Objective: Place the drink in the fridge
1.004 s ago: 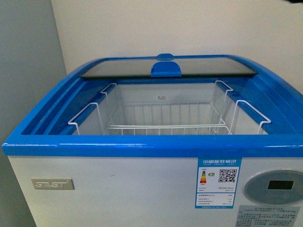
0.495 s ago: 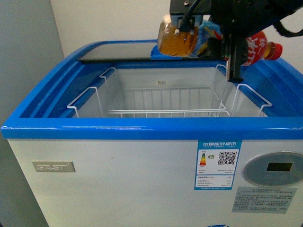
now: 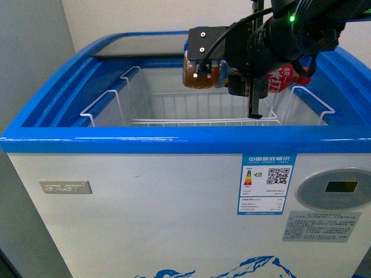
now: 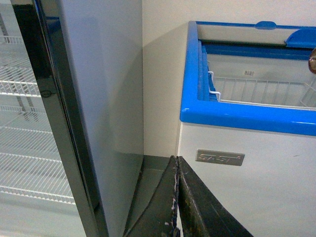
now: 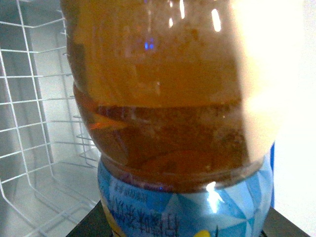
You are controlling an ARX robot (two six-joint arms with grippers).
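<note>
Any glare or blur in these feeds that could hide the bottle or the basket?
Right wrist view: a blown-out white glare covers one side of the drink, wire basket still readable. Front view: evenly lit, slightly soft. Left wrist view: clear, no glare.

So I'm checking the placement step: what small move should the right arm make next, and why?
Probably lower further. The right tool holds the clear amber-liquid bottle with the red cap on its side above the white wire basket of the open blue-rimmed white chest fridge, not yet resting on it.
</note>
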